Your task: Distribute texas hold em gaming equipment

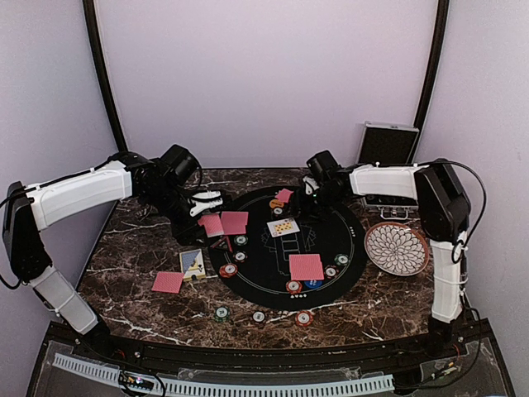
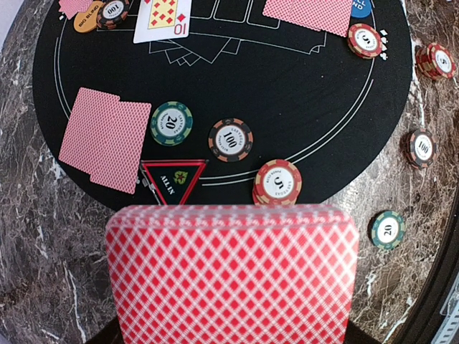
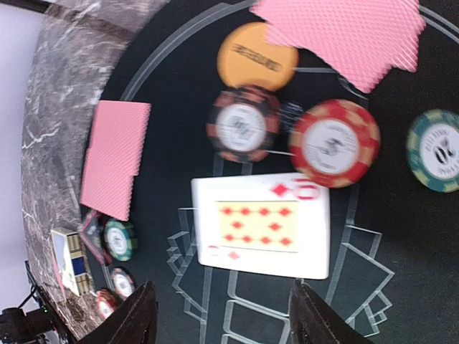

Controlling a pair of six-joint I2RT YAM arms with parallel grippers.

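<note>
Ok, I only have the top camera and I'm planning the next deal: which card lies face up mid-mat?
Observer: The ten of diamonds; the right wrist view reads it.
Operator: Is the right gripper carrying anything?
Observer: No, its fingers stand apart, empty, near that card.
Operator: And the left gripper?
Observer: A red-backed deck fills its wrist view, seemingly gripped; the fingers are hidden.
</note>
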